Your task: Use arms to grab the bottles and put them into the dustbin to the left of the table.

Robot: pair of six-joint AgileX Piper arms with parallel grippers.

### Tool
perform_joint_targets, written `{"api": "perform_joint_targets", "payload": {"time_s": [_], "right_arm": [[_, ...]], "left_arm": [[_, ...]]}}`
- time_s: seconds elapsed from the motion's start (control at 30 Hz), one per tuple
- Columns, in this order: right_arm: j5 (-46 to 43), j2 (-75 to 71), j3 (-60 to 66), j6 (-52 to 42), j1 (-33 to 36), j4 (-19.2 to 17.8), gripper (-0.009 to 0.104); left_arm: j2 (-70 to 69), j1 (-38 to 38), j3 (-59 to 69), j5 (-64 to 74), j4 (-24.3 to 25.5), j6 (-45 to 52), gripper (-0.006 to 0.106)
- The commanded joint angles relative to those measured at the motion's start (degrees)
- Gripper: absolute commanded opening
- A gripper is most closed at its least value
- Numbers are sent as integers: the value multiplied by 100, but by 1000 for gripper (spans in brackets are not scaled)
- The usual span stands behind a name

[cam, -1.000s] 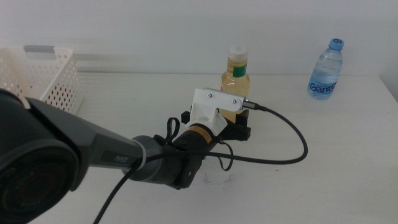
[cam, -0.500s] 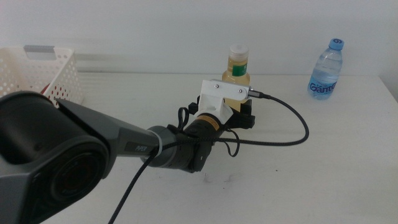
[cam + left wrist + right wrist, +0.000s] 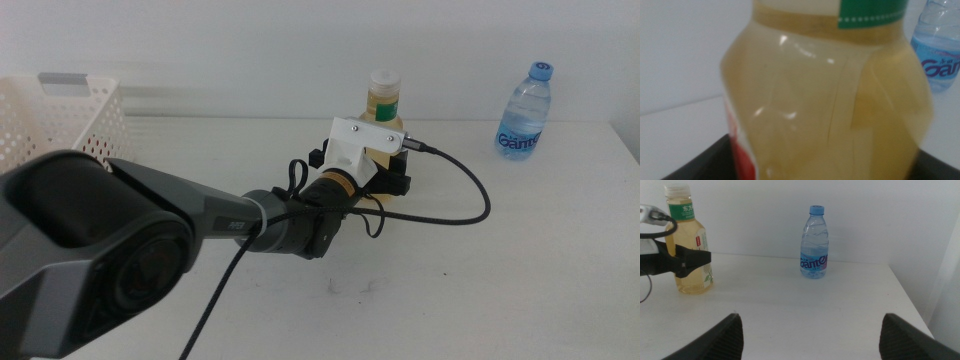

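**Left gripper around the yellow bottle at mid-table**

The left gripper (image 3: 385, 178) has its two dark jaws set on either side of the clear bottle of yellow liquid with a white cap and green neck band (image 3: 381, 112). In the left wrist view that bottle (image 3: 830, 100) fills almost the whole picture, and only dark slivers of the jaws show at the lower corners, so whether they press on the plastic or merely flank it cannot be told. The right wrist view shows one dark jaw (image 3: 692, 260) lying across the bottle's lower body (image 3: 689, 245), with the bottle standing upright on the large plain white tabletop (image 3: 480, 290).

Behind the jaws come the white wrist housing (image 3: 362, 143), the gold-ringed joint, and the black left arm (image 3: 150, 240) reaching in from the near left, a black cable (image 3: 470, 205) looping off to the side.

The small blue-capped, blue-labelled water bottle (image 3: 525, 110) stands upright near the far right edge of the table, well apart from the gripper. The white perforated plastic basket (image 3: 60, 120) sits at the far left.

The right gripper (image 3: 810, 335) waits low over the table with its jaws spread wide and nothing between them.
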Motion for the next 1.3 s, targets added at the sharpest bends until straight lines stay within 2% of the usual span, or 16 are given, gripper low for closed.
{"api": "perform_joint_targets", "payload": {"time_s": [0.0, 0.3, 0.4, 0.47, 0.57, 0.63, 0.7, 0.73, 0.9, 0.97, 1.1, 1.27], "right_arm": [[-55, -27, 18, -27, -36, -13, 90], [-55, -27, 18, -27, -36, -13, 90], [-55, -27, 18, -27, -36, -13, 90], [-55, -27, 18, -27, -36, -13, 90], [-55, -27, 18, -27, -36, -13, 90], [-55, -27, 18, -27, -36, -13, 90], [-55, -27, 18, -27, -36, -13, 90], [-55, -27, 18, -27, -36, -13, 90], [-55, -27, 18, -27, -36, -13, 90], [-55, -27, 18, -27, -36, -13, 90], [-55, -27, 18, -27, -36, -13, 90], [-55, -27, 18, -27, -36, -13, 90]], "left_arm": [[106, 65, -188, -103, -30, 0, 94], [495, 65, -797, 198, -30, 86, 94], [616, 65, -890, 209, -40, 111, 88], [626, 65, -900, 299, -40, 342, 77], [564, 65, -900, 586, -40, 742, 47], [405, 65, -859, 873, -40, 864, 23], [166, 65, -712, 1088, 12, 896, 4], [-7, 65, -569, 1200, 39, 905, -2], [-1108, 120, 505, 1528, -84, 803, -2], [-1666, 147, 948, 2063, -113, 805, -2], [-2937, 314, 1423, 3949, -113, 805, -2], [-3897, 920, 1056, 6459, -99, 805, -2]]}}
